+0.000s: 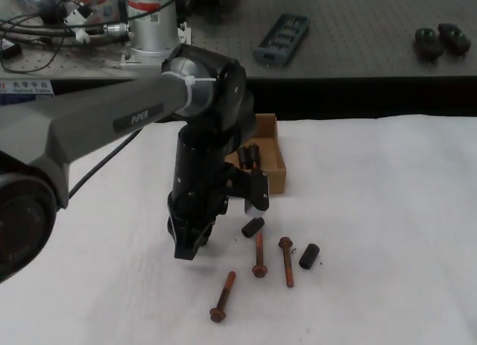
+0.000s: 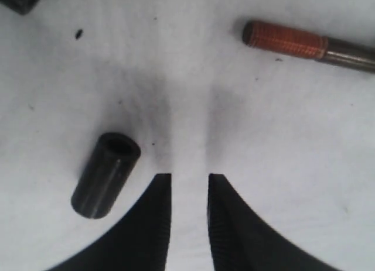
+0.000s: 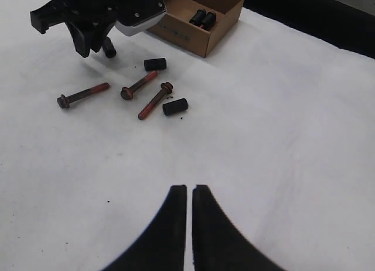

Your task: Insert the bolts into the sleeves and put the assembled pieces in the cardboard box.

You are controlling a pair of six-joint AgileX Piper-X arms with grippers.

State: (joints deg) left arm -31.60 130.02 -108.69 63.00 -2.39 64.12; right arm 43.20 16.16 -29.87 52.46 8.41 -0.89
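Observation:
My left gripper [image 1: 191, 249] [image 2: 186, 176] points down just above the white cloth, its fingers a little apart with nothing between them. A black sleeve [image 2: 106, 175] [image 3: 109, 47] lies just beside one finger [image 2: 153, 224], outside the gap. The threaded end of a rusty bolt [image 2: 304, 45] lies farther off. Two more sleeves [image 1: 253, 226] [image 1: 309, 255] and three bolts [image 1: 258, 255] [image 1: 286, 261] [image 1: 222, 296] lie close by. The cardboard box [image 1: 274, 166] [image 3: 218, 32] holds two dark pieces [image 3: 202, 17]. My right gripper [image 3: 189, 188] hangs shut over bare cloth, away from the parts.
The white cloth [image 1: 387, 233] covers the table, with free room right of the parts. Behind it, a perforated bench carries a blue rack [image 1: 282, 36], two black pieces [image 1: 442, 39], cables and a metal column [image 1: 151, 21].

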